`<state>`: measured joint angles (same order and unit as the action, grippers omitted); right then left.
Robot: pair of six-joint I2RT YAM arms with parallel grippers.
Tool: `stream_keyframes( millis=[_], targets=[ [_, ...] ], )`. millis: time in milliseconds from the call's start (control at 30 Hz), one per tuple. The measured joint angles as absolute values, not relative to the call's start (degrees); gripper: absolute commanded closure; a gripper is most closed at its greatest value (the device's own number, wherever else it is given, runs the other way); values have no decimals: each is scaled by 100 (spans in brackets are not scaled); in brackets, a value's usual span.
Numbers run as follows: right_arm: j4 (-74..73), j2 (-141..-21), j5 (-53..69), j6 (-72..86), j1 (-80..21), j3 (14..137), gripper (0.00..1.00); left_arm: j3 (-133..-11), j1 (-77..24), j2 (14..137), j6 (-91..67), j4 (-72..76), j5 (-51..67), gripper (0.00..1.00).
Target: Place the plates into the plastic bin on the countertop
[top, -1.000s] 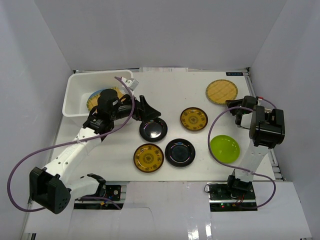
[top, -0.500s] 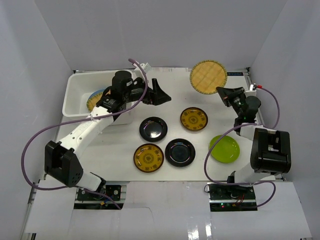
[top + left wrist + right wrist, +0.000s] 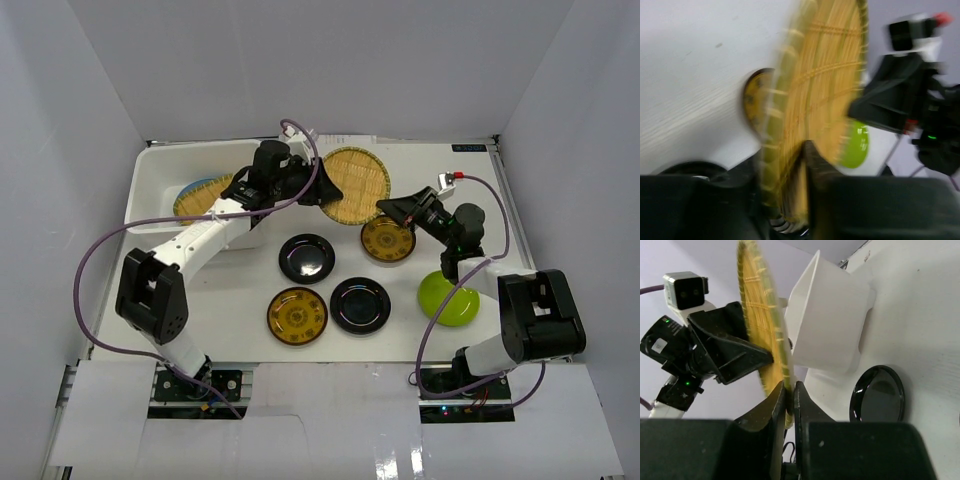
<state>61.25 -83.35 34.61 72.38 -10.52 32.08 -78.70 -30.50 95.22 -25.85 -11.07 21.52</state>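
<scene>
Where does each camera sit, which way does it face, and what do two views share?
Top external: above and behind the arms, facing down on the white countertop; both arms show.
Left wrist: behind its own left gripper, facing the round tan woven tray edge-on, the right gripper beyond.
Right wrist: faces the white plastic bin; own fingers pinch the tray.
Shared: both wrist views show the tray.

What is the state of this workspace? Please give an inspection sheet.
Surface: white countertop; two glossy black plates, two gold-patterned plates, one lime green plate on it.
Job's things: round tan woven tray in the air; white plastic bin holds light blue plate, second woven tray.
Clutter: small black display at the back right of the countertop.
Grippers: right gripper shut on tray; left gripper around its rim, grip unclear.
Cables: purple loops at both arms.
Surroundings: white walls.
</scene>
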Motion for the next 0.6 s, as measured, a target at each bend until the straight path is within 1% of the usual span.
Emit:
stream_keyframes(
  millis=[33,67,133,167,200,233,267,300,367,433,500,600],
  targets=[
    [6097,-8333,3459,7242,-1052,3166,92,-7872,-3052,9474,-2668,-1059,2193,85],
    [5972,-8340,3389,7181,-1046,3116,92,-7878,-3065,9395,-2783,-941,2346,91],
    [6047,-8355,3420,7295,-1063,3079,69,-7885,-3166,9203,-2727,-987,2213,100],
    [6132,-8337,3424,7317,-1083,3081,57,-7885,-3168,9144,-2694,-985,2187,100],
    [6163,-8318,3422,7325,-1107,3081,47,-7885,-3164,9105,-2646,-1007,2143,100],
    [6202,-8307,3472,7336,-1133,3081,32,-7885,-3157,9078,-2569,-1059,2010,100],
    [6215,-8296,3476,7349,-1144,3081,27,-7885,-3133,9067,-2541,-1111,1870,100],
    [6233,-8285,3498,7319,-1164,3083,19,-7885,-3098,9067,-2506,-1177,1774,100],
    [6184,-8215,3544,7244,-1177,3083,13,-7885,-2915,9061,-2504,-1358,1573,100],
    [6049,-8058,3579,7102,-1188,3083,12,-7846,-2543,9000,-2606,-1485,1557,100],
    [5808,-7813,3592,6862,-1188,3083,12,-7631,-1909,8790,-2860,-1492,1645,100],
    [5347,-7446,3577,6388,-1197,3083,13,-7078,-473,8204,-3317,-1481,1715,100]
  ],
)
